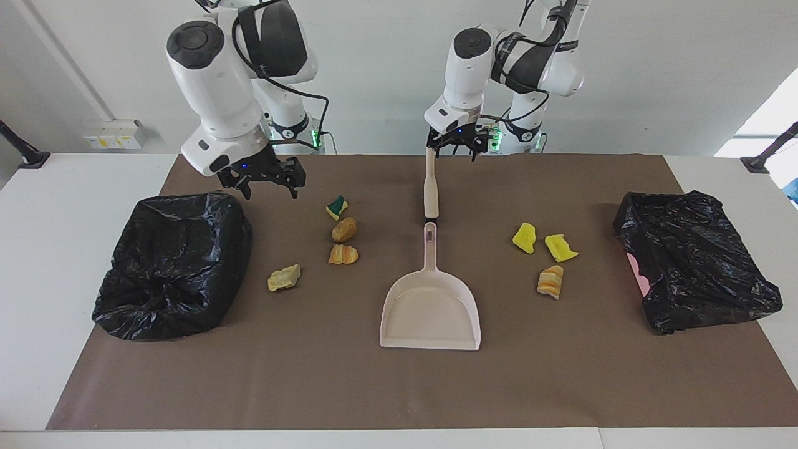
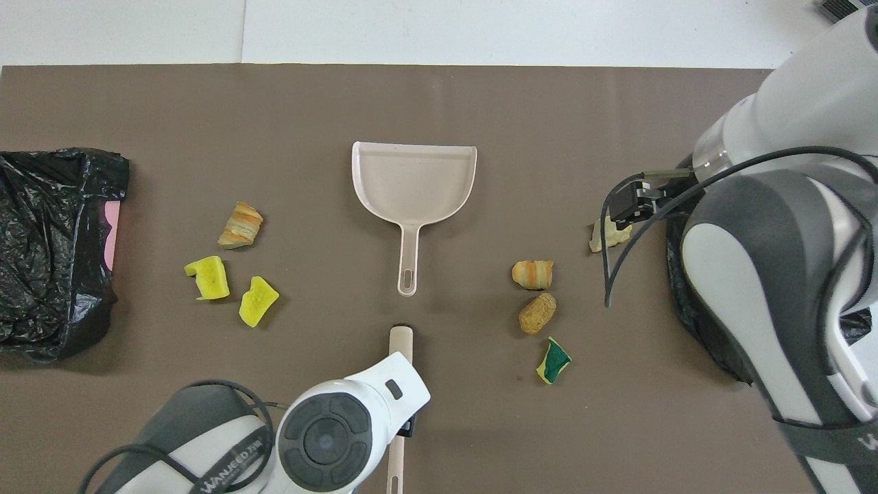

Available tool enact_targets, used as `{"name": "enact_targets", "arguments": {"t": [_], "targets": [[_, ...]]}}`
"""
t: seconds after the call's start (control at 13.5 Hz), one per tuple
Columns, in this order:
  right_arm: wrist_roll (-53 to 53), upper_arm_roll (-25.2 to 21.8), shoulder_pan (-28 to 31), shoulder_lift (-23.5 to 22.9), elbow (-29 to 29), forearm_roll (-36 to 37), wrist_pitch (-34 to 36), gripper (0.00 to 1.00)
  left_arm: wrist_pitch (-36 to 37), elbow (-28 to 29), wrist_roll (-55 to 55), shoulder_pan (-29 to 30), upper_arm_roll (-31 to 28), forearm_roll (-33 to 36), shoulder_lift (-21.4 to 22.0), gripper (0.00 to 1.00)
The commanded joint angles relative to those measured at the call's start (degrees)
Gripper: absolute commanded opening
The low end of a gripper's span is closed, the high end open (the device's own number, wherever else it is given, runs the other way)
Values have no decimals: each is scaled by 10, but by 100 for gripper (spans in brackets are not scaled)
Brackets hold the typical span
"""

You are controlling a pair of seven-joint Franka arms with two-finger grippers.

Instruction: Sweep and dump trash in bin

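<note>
Trash (image 1: 341, 230) lies untouched in two loose groups on the brown mat (image 1: 312, 386): four scraps left of centre in the facing view — a green-and-yellow sponge bit (image 1: 336, 207), two tan-orange lumps (image 1: 343, 242) and a pale lump (image 1: 284, 277) — and, right of centre, two yellow sponge pieces (image 1: 543, 242) and a striped bread-like lump (image 1: 550, 281). None of it is in the dustpan (image 1: 430, 315), which sits empty at the middle of the frame with its handle pointing up toward the robots. Nothing has reached either bin: the black-bagged bin (image 1: 171, 265) at the left edge and the second black-bagged bin (image 1: 692, 259) at the right edge, the latter with a pink rim showing under its bag.

Sweeping has not begun, by my reading. The left gripper (image 1: 454, 140) hangs over the top end of the brush (image 1: 430, 187), upper centre of the facing view, jaws spread wide and holding nothing; picking up that tool looks like the step in hand. The right gripper (image 1: 265, 178) is in the air at upper left, between the left-edge bin and the sponge bit, also wide and empty. Everything remains — gathering, scooping, tipping.

The mat covers most of a white table (image 1: 62, 206). A plain pale wall (image 1: 374, 75) fills the top of the frame, with a socket strip (image 1: 112, 134) at its left.
</note>
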State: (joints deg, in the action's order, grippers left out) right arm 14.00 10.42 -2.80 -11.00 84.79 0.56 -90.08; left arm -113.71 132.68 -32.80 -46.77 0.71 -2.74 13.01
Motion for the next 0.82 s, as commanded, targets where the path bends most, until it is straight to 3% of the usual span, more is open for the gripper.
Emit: {"name": "enact_targets", "arguments": {"t": [0.0, 0.15, 0.37, 0.74], "targets": [[41, -1, -33, -36, -23, 4, -29, 100, -105, 77, -53, -52, -11, -7, 5, 100], [109, 0, -61, -53, -24, 4, -52, 100, -121, 89, -62, -80, -12, -7, -20, 100], [210, 2, -112, -85, -28, 3, -102, 100, -155, 95, -60, -79, -12, -7, -23, 100], [268, 2, -161, -128, -31, -4, -186, 100, -178, 112, -53, -80, -12, -7, -30, 100]]}}
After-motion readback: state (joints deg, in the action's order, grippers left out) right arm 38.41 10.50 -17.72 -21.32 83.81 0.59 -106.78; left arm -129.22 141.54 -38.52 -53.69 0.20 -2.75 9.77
